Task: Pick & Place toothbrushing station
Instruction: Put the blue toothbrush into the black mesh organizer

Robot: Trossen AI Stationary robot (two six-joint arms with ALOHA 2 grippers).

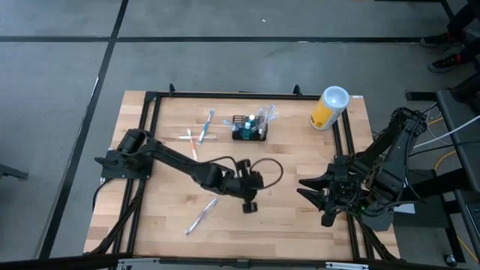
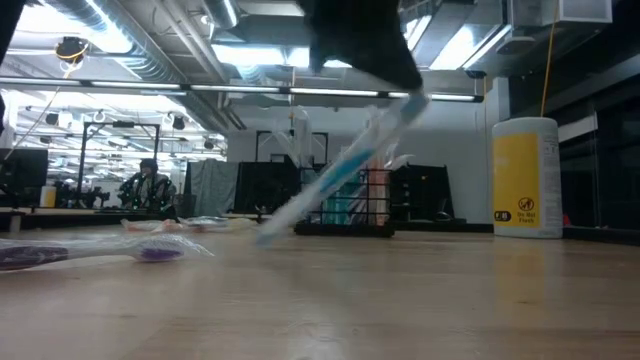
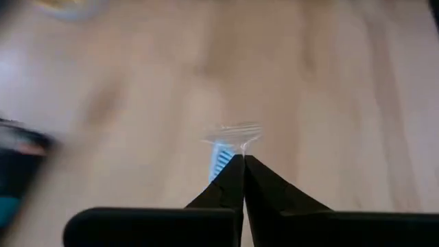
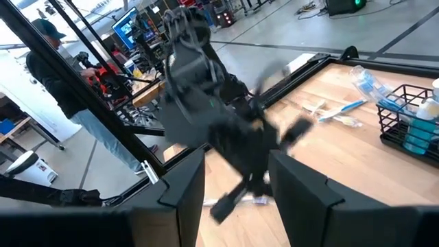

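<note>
Black wire-mesh caddy (image 1: 249, 128) sitting at 12 o'clock on the table (image 1: 300, 225), already holding items. Left gripper (image 1: 248, 196) at table centre, jaws clamped on a wrapped blue toothbrush (image 2: 345, 175), lifting it tilted — pinched near one end, so it could be swinging or slipping out. Loose brushes (image 1: 204, 127) lying at the caddy's 9 o'clock, another (image 1: 201, 216) at 7 — none blocking. Yellow canister (image 1: 329, 108) at 2. Right gripper (image 1: 324, 196) waiting at 4, fingers apart.
</note>
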